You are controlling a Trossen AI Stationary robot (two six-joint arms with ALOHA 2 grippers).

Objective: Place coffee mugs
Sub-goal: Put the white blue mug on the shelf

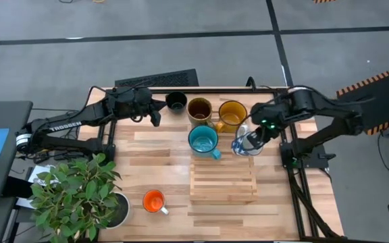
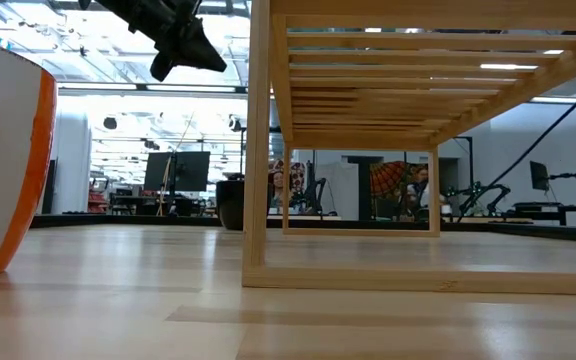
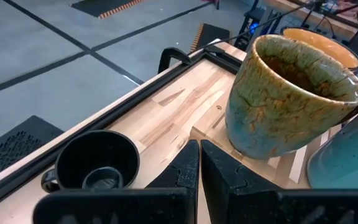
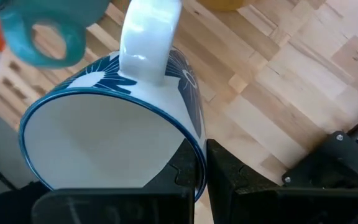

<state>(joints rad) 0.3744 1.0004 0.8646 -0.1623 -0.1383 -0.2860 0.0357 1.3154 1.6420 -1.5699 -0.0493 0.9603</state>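
Table edge, right fingers pinching white mug

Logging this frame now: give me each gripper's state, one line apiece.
Left gripper: shut, empty, near the black mug.
Right gripper: shut on the white mug with blue pattern, pinching its rim.

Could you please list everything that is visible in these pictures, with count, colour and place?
Black mug: one, black, back edge of the table.
Brown mug: one, brown-green, on the rack's back part.
Yellow mug: one, mustard, beside the brown mug.
Teal mug: one, teal-blue, on the rack.
White mug: one, white with blue pattern, held at the rack's right edge.
Orange mug: one, orange, front of the table.
Wooden rack: one, light wood, table centre.
Plant: one, green, front left corner.
Table: one, light wood.
Left claw: shut, empty, near the black mug.
Right claw: shut on the white mug's rim.
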